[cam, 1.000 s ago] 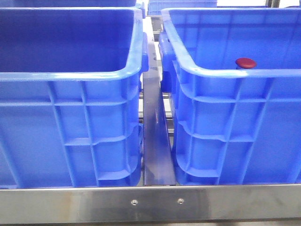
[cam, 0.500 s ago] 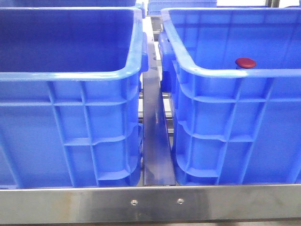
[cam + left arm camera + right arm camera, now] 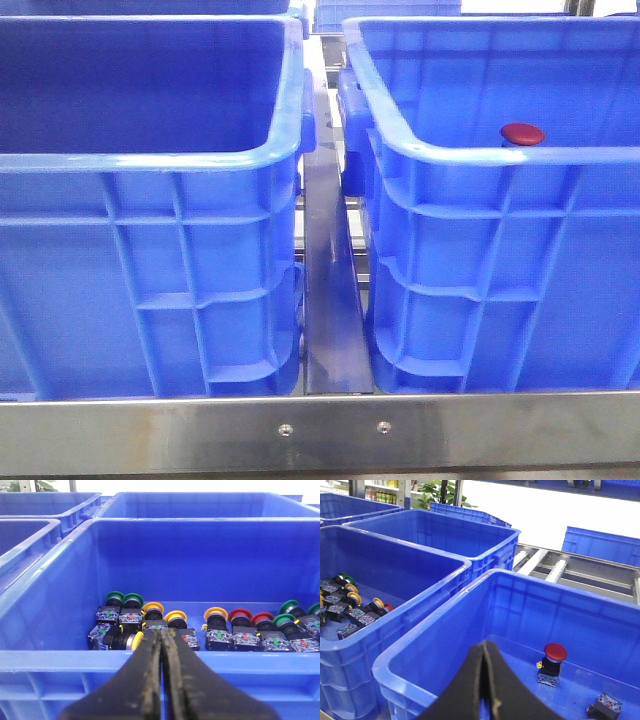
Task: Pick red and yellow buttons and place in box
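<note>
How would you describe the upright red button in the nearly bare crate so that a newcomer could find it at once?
Start at the blue crate right below the right gripper, the one holding almost nothing. The red button stands upright on its floor. Its only neighbour, another red button, lies on its side.

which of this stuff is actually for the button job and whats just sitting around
For the job:
- red buttons and yellow buttons in the supply crate
- receiving box, two red buttons already in it
- both grippers, left and right, shut and empty

Just lying about:
- green buttons
- spare crates behind
</note>
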